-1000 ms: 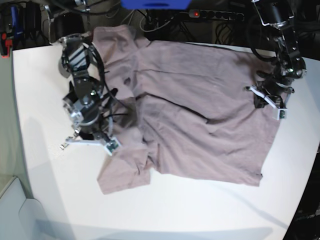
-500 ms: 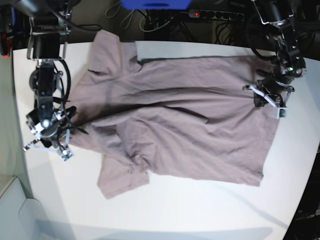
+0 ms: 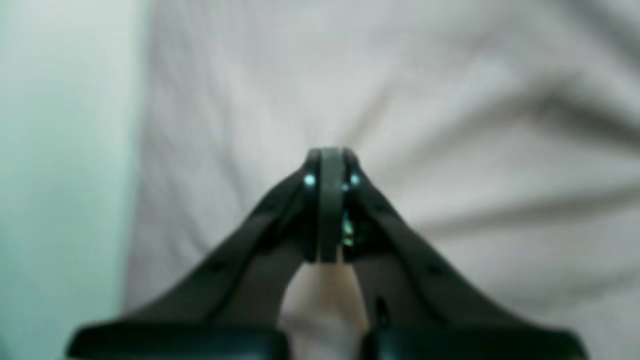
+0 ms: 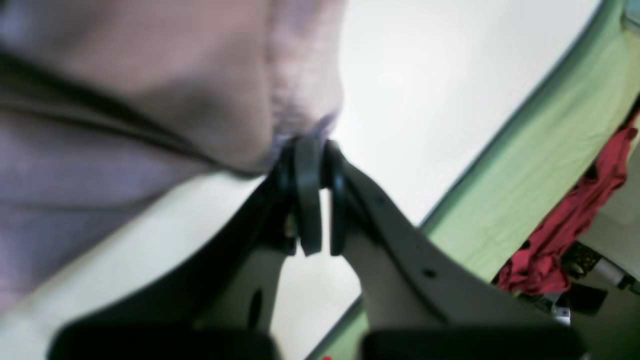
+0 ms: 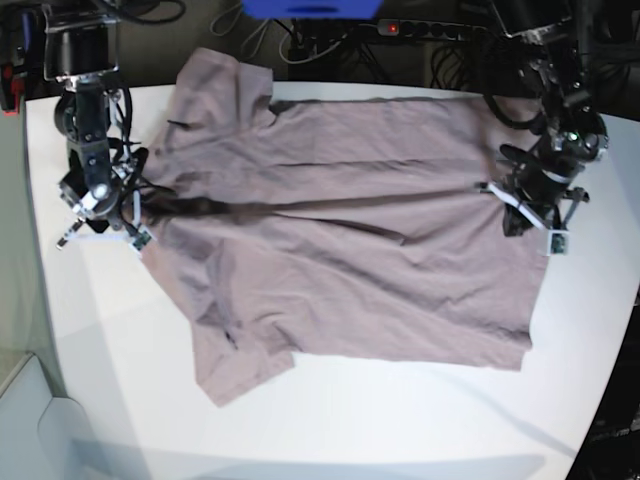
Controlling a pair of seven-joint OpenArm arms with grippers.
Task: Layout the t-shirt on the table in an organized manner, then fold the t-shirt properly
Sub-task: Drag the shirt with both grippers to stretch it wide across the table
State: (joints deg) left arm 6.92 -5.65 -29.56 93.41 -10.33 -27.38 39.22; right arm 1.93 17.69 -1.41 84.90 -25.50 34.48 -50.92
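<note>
The mauve-pink t-shirt [image 5: 350,230] lies spread across the white table [image 5: 380,420], with a long crease through its middle and a sleeve folded near the front left. My right gripper [image 5: 145,208] is at the shirt's left edge, shut on a bunched bit of cloth [image 4: 300,115] a hand's width above the tabletop [image 4: 425,75]. My left gripper [image 5: 512,215] is at the shirt's right edge. In the left wrist view its jaws are pressed together [image 3: 327,160], and wrinkles in the shirt [image 3: 450,100] run in to the tips.
Behind the table's far edge are a power strip [image 5: 420,28], cables and a blue object [image 5: 310,8]. In the right wrist view a green surface [image 4: 550,125] and a red cloth [image 4: 565,240] lie beyond the table's edge.
My right gripper has dragged the shirt's left side outward to the table's left and then further back, opening the bunched cloth flatter. The left gripper has shifted slightly up and inward.
</note>
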